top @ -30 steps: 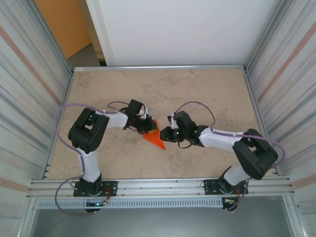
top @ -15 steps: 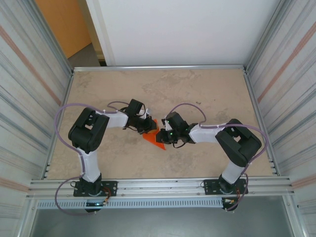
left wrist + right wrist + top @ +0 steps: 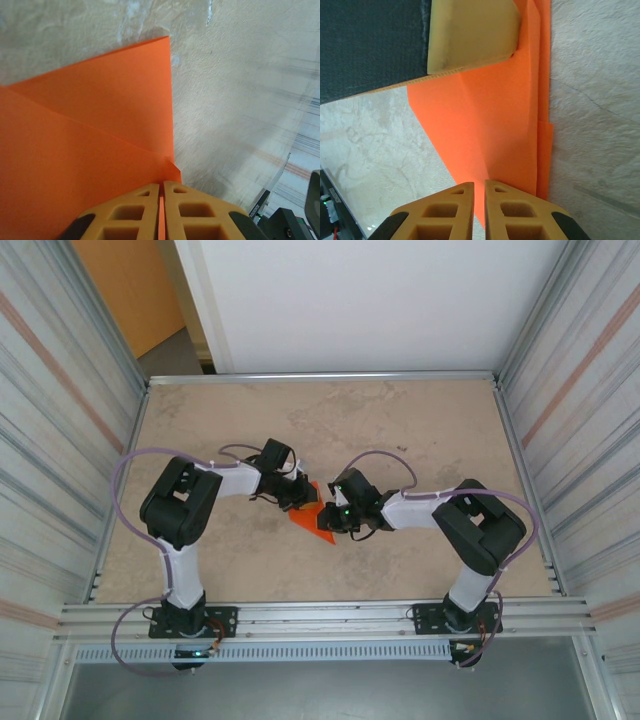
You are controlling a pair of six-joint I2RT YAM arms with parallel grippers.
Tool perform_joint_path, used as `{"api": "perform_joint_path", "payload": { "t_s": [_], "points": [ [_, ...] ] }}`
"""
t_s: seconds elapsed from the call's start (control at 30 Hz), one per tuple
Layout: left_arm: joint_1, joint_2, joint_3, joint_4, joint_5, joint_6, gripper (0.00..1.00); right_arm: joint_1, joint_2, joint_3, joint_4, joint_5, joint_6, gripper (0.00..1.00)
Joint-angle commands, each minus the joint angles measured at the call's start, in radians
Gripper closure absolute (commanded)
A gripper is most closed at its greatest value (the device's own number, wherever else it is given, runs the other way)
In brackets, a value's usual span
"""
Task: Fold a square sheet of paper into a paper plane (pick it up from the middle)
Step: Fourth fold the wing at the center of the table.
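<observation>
The square sheet of paper (image 3: pixel 312 521), bright orange and folded into a pointed, layered shape, lies mid-table. My left gripper (image 3: pixel 298 497) is at its upper left edge. In the left wrist view this gripper (image 3: pixel 161 184) is shut on the paper (image 3: pixel 95 125), and an orange strip shows between the jaws. My right gripper (image 3: pixel 331 517) meets the paper from the right. In the right wrist view it (image 3: pixel 479 182) is shut, its tips over the paper (image 3: pixel 490 120) near a crease, with nothing clearly clamped. The left gripper's finger (image 3: pixel 470 35) rests on the far part.
The beige table (image 3: pixel 420 430) is boxed in by striped, cloth-like walls (image 3: pixel 50 410) left and right. A metal rail (image 3: pixel 320 618) runs along the near edge. A white panel (image 3: pixel 380 300) stands at the back, and a dull orange-brown panel (image 3: pixel 125 290) at the back left.
My right gripper has moved down onto the paper's right side, with its elbow folding up. The left gripper and the paper have stayed almost still.
</observation>
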Motion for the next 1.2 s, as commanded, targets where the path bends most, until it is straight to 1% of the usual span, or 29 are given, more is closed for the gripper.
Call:
{"api": "perform_joint_path", "payload": {
  "t_s": [0.0,0.2,0.63,0.8,0.97,1.03,1.17],
  "points": [
    [-0.009,0.06,-0.006,-0.113,-0.089,0.014,0.88,-0.006,-0.006,-0.003,-0.054,0.03,-0.017,0.86],
    [-0.01,0.073,0.012,-0.159,-0.12,0.014,0.88,-0.006,-0.027,0.005,-0.094,0.048,-0.036,0.86],
    [-0.009,0.097,0.033,-0.21,-0.151,0.013,0.88,-0.007,-0.017,0.008,-0.144,0.051,-0.052,0.87],
    [-0.007,0.106,0.037,-0.221,-0.158,0.013,0.89,-0.003,-0.036,0.0,-0.179,0.033,-0.067,0.87],
    [-0.008,0.115,0.039,-0.229,-0.164,0.013,0.89,0.004,-0.065,-0.012,-0.239,0.041,-0.088,0.87],
    [-0.008,0.117,0.04,-0.227,-0.162,0.012,0.89,0.007,-0.087,-0.016,-0.255,0.055,-0.093,0.86],
    [-0.008,0.117,0.042,-0.227,-0.158,0.013,0.89,0.027,-0.154,-0.01,-0.274,0.117,-0.099,0.77]
  ]
}}
